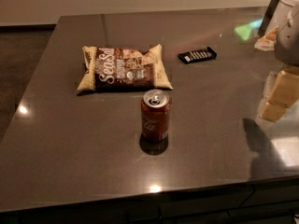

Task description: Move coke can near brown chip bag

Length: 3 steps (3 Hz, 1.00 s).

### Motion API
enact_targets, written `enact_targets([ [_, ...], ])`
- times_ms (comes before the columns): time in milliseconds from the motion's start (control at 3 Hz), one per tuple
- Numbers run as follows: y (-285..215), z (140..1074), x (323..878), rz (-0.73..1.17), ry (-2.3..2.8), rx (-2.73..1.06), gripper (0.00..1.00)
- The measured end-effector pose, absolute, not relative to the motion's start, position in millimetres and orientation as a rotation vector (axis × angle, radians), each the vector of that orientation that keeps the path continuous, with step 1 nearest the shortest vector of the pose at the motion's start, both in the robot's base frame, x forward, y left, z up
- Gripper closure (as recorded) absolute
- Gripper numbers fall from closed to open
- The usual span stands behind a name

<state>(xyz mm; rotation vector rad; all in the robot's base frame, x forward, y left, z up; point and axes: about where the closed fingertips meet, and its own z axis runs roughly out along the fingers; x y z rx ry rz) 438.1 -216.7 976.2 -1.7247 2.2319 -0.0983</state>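
near the middle of the worktop [56,139], upright: coke can [155,115], just in front of the brown chip bag [122,69], not touching. long axis vertical, top end up. likely light, stiff yet dentable, slick; best taken around mid-wall from the side. at right edge, well apart from the can: gripper [279,97], spread wide open.

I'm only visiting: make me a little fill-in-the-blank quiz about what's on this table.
1. The coke can stands ____ on the table.
2. White lettering on the brown chip bag reads ____.
3. The gripper hovers at the picture's ____ edge, away from the can.
Missing words: upright; Sea Salt; right.
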Motion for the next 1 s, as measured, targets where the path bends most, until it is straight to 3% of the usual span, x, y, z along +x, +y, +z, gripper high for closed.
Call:
enact_targets([
  [667, -203.2, 975.1, 441.0, -0.061, 2.198, -1.729, 0.0],
  [1000, -172.9, 966.0, 448.4, 0.012, 2.148, -1.708, 0.0],
])
